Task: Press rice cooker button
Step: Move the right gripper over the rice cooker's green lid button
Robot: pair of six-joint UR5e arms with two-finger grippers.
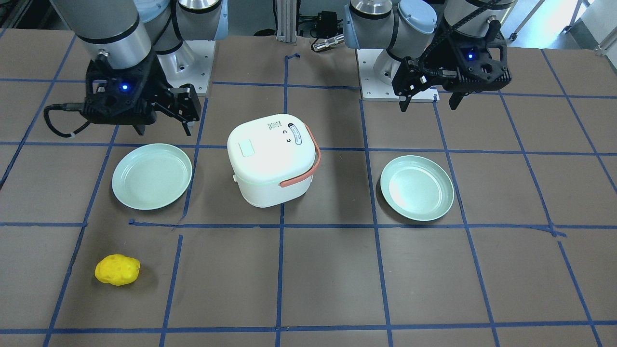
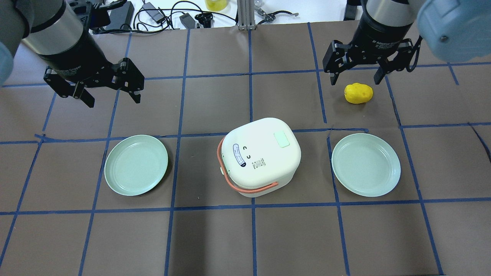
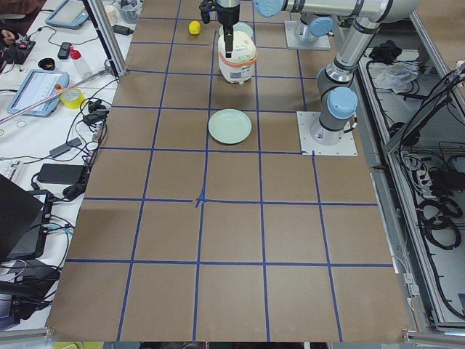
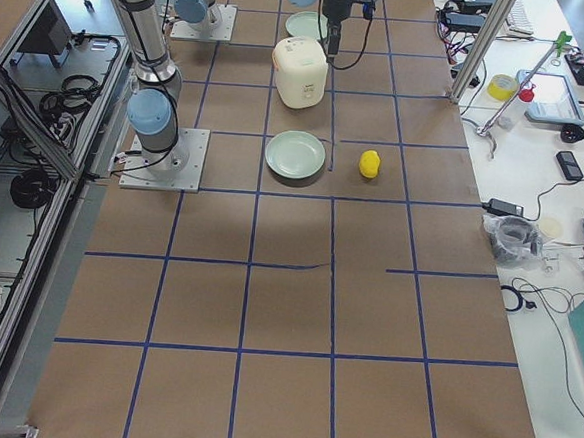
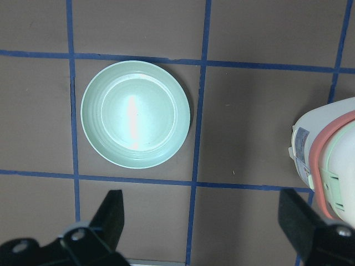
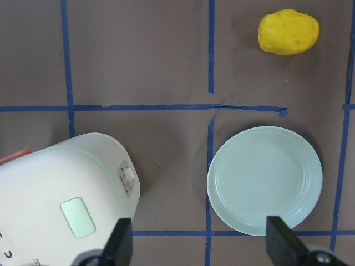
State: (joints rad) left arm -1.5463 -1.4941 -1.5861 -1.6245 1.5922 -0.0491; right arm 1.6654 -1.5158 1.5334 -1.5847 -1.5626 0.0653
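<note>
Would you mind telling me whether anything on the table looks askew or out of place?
Only mildly: the rice cooker sits turned at an angle to the tape grid, and the yellow lump lies on the bare table, off both plates. Nothing looks spilled or damaged.

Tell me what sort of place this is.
Probably a robotics lab, not a kitchen: the right arm is bolted to a table gridded with blue tape, and a tablet and cables lie on a side bench.
</note>
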